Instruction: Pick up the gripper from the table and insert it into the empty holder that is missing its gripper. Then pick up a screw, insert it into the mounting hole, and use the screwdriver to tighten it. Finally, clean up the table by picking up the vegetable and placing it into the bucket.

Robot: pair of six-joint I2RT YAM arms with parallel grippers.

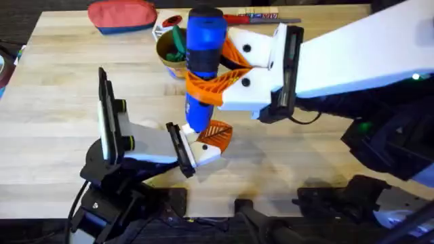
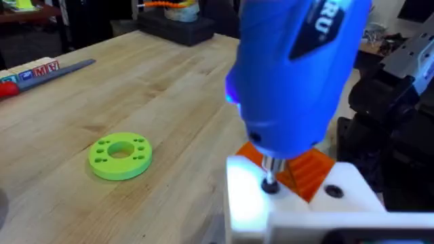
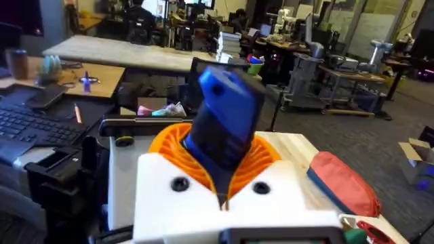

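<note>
Screwdriver (image 1: 202,64) first: the thick blue powered one stands nearly upright over the middle of the worktop (image 1: 61,135), clamped between the orange ribbed pads (image 1: 211,87) of the right gripper (image 1: 218,71), whose white arm comes in from the right edge. Its thin metal bit points down onto the tip of the left gripper (image 1: 203,144), which sits low near the front of the worktop. In the left wrist view the bit (image 2: 270,177) meets a dark hole in the white holder (image 2: 298,207), with the orange ribbed gripper (image 2: 306,169) seated just behind it and a second dark hole close by on the same white block. Whether the left gripper's own fingers are spread or closed, I cannot tell from here.

Toward the back edge, just behind the screwdriver, stands the copper-brown bucket (image 1: 167,55). Green pieces show inside it against a yellow lining, and a dark green vegetable (image 1: 178,39) sits among them, partly hidden by the blue body in front. A red pouch (image 1: 122,15) lies at the back edge to the left of the bucket, and a slim red-handled file (image 1: 261,17) lies along the back edge to its right. A green ring-shaped disc (image 2: 120,156) lies flat on bare wood in the left wrist view, well apart from the holder.
</note>
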